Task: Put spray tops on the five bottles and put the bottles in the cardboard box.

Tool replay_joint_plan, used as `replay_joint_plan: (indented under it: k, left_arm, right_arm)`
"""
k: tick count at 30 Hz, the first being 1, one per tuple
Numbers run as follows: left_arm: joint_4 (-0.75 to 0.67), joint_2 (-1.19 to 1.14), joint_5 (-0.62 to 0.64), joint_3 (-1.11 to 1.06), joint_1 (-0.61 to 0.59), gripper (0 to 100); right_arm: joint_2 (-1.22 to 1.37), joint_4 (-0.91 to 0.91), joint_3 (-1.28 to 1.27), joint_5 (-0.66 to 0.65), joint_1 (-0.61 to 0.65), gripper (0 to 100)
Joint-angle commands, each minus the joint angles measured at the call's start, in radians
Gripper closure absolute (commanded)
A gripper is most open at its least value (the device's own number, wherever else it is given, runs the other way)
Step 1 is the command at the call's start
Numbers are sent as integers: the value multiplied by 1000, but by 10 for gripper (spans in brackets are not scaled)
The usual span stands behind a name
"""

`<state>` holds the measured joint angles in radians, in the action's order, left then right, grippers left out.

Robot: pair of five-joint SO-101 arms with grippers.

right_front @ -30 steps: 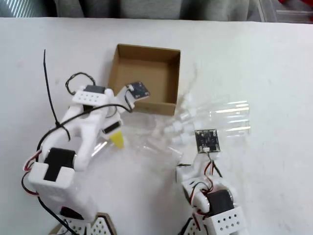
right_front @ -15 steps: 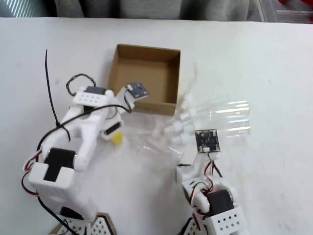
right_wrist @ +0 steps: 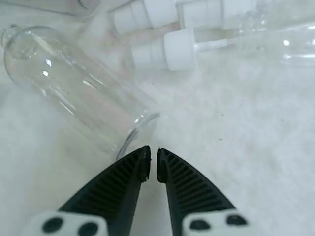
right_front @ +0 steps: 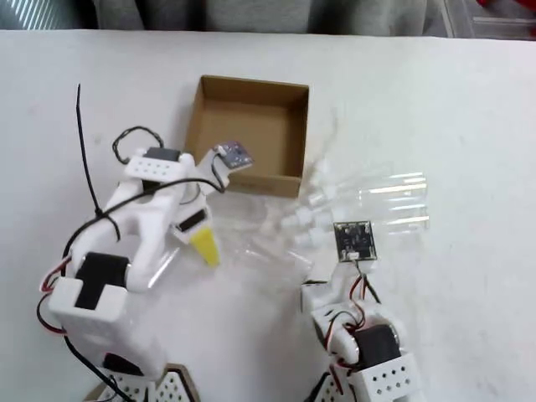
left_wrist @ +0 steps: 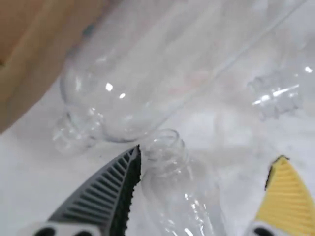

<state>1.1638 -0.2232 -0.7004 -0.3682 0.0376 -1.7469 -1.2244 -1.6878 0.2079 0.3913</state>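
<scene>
My left gripper (left_wrist: pixel 206 157) is open, its grey and yellow fingers on either side of a clear uncapped bottle (left_wrist: pixel 179 187) whose neck points away from the wrist. A second clear bottle (left_wrist: pixel 147 78) lies just beyond, beside the cardboard box (left_wrist: pixel 29 59). In the high view the left gripper (right_front: pixel 191 249) sits just in front of the box (right_front: pixel 249 134). My right gripper (right_wrist: pixel 152 164) is shut and holds nothing, a short way from the base of another lying bottle (right_wrist: pixel 74 93). White spray tops (right_wrist: pixel 167 49) lie past it.
Several clear bottles and spray tops (right_front: pixel 314 205) lie in a loose pile on the white table (right_front: pixel 452 109), between the box and the right arm (right_front: pixel 364 343). Black cables (right_front: pixel 84 151) loop off the left arm. Bare table lies to the far right and behind the box.
The left gripper's yellow finger pulled in, then swung out toward the bottles, so the jaws now stand wider. The right arm and the bottles have not moved.
</scene>
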Motion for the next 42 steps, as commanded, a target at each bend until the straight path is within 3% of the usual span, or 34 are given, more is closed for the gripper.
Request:
replay_joint_plan:
  k: [1, 9, 20, 24, 32, 38, 42]
  left_arm:
    - [58, 22, 57, 94, -45, 608]
    - [178, 22, 78, 146, -81, 608]
    - [180, 22, 236, 118, -77, 608]
    - [173, 50, 235, 92, -81, 608]
    - [109, 326, 244, -77, -73, 608]
    - [101, 289, 236, -72, -81, 608]
    - [9, 243, 247, -72, -111, 609]
  right_arm:
    - [1, -16, -5, -6, 10, 982]
    - [1, -16, -5, -8, 10, 982]
    - [1, -16, -5, -8, 10, 982]
    - [1, -16, -5, -8, 10, 982]
    - [1, -16, -5, -8, 10, 982]
    - [1, -16, -5, -8, 10, 982]
    - [1, -16, -5, -8, 10, 982]
